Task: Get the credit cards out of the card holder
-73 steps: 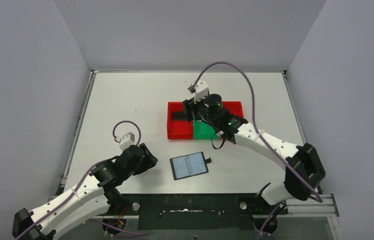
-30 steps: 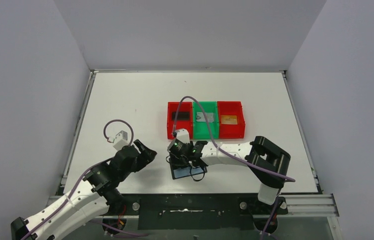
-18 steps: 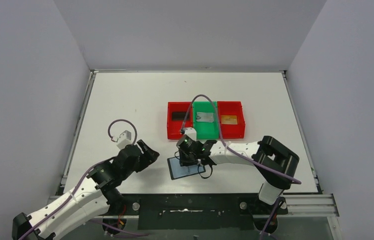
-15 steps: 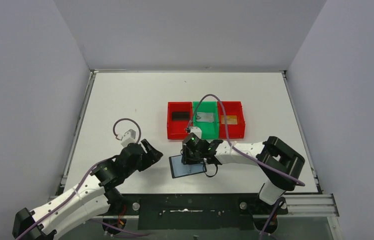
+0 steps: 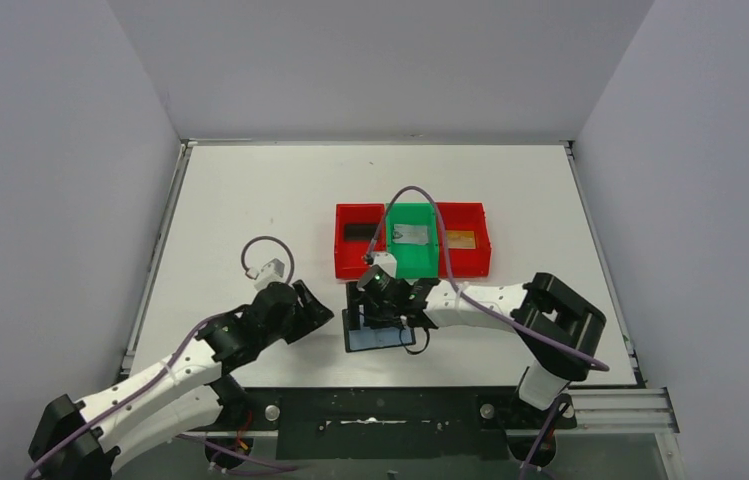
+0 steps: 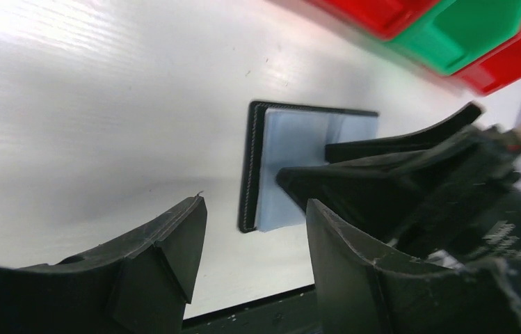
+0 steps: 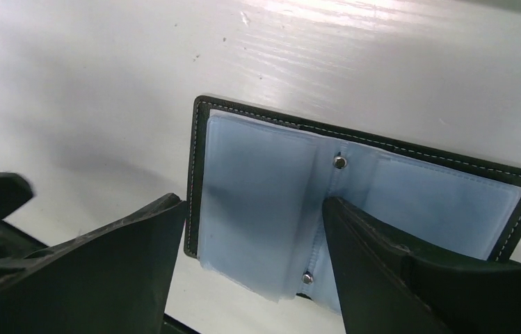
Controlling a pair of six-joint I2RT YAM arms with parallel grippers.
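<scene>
While it lies open near the front edge of the white table (image 5: 250,200), the small flat black folding card holder (image 7: 271,181) shows its shiny grey-blue pocketed face upward. Just beyond the card holder stands a row of three plastic bins (image 5: 338,262), red, green and red. The right gripper (image 7: 250,264) hangs over the card holder with its jaws spread wide, one finger over the fold, the other outside the edge facing the left gripper (image 6: 254,209), which sits just beside the card holder, apart from it, jaws parted and empty. Beyond the card holder, a dark card (image 5: 360,231), a silvery card (image 5: 412,234) and an orange card (image 5: 459,239) lie one per bin
</scene>
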